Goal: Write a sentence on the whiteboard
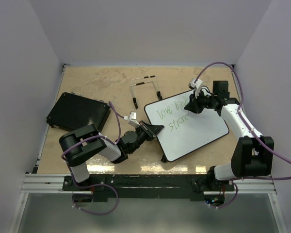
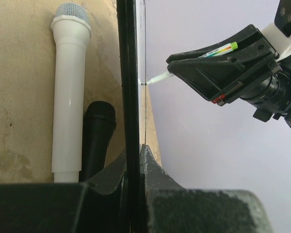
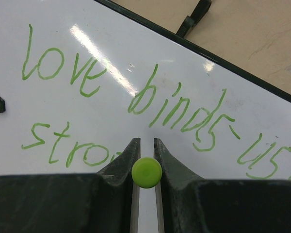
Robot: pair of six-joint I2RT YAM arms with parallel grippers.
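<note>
Indoors, on a tan table [image 1: 87, 82], left pincer [image 1: 156, 130] clamps the whiteboard [image 1: 199, 133], right pincer [image 1: 192, 106] a marker [image 3: 146, 172].

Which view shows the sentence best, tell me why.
Right wrist: the sentence fills the frame, its green words legible. Top external shows it small on the whiteboard, partly hidden by the right arm. Left wrist sees the whiteboard edge-on, no writing.

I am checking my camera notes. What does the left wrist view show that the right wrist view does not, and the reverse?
Only the left wrist view shows a white microphone and a black microphone lying side by side, and the marker tip touching the whiteboard. Only the right wrist view shows the sentence in green: "love binds us", then "stro". Both show the whiteboard and the marker in the right gripper.
</note>
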